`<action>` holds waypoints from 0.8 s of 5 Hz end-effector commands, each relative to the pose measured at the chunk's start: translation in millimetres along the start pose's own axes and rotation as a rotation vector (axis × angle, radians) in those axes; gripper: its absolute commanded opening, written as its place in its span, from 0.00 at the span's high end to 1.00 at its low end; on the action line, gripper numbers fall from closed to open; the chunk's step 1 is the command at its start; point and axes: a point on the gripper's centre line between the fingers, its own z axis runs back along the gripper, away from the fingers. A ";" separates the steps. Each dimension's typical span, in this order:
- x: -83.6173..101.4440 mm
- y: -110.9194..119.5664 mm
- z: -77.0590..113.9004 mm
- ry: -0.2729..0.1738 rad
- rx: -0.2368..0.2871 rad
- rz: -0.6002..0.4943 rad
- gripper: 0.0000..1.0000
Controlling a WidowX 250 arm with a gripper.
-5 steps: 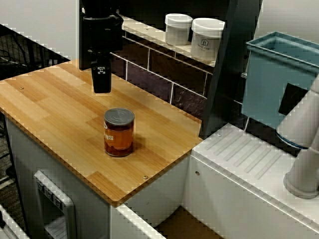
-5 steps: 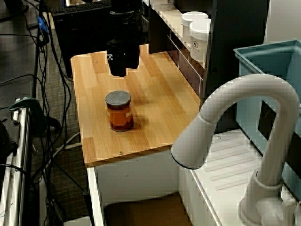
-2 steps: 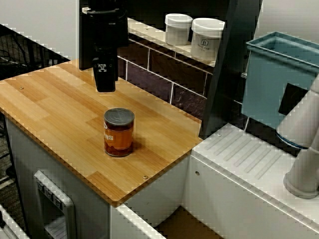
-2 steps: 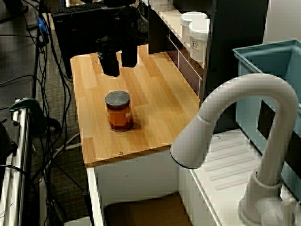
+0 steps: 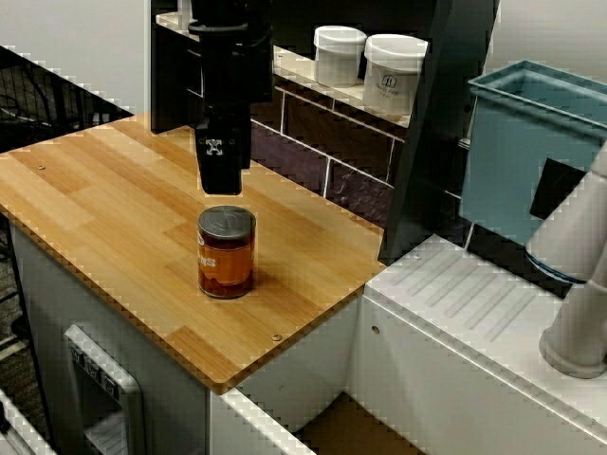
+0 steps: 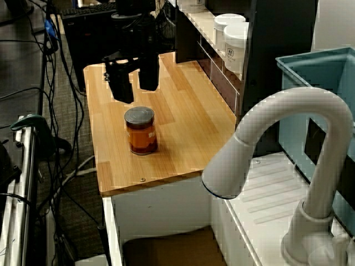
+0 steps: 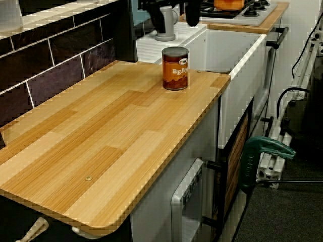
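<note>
A tin can [image 5: 227,251] with an orange-brown label and a grey lid stands upright on the wooden counter [image 5: 95,190]. My black gripper [image 5: 219,182] hangs just above and slightly behind it, touching nothing. From the sink end, the gripper [image 6: 134,86] is open, its two fingers [image 6: 119,88] spread wider than the can [image 6: 140,131]. The low view along the counter shows the gripper [image 7: 175,15] straddling the space over the can [image 7: 175,68], whose label reads "BEA...".
Two white jars [image 5: 340,55] [image 5: 394,74] sit on a tiled ledge behind the counter. A blue bin [image 5: 531,152], a ribbed white drainboard [image 5: 474,303] and a white faucet [image 6: 277,166] lie to the right. A green clamp [image 7: 262,156] sits on a metal rail apart from the counter, with cables near it.
The gripper moved from the counter's back corner to just above the can. Its fingers spread from together to open. The can stayed put.
</note>
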 end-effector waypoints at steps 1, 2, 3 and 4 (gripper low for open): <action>6.9 -14.1 -4.6 -0.024 0.058 -0.011 0.00; 8.5 -13.1 -16.2 -0.029 0.052 -0.017 0.00; 10.2 -13.9 -27.2 -0.029 0.044 -0.063 0.00; 12.0 -16.4 -37.6 -0.038 0.045 -0.105 0.00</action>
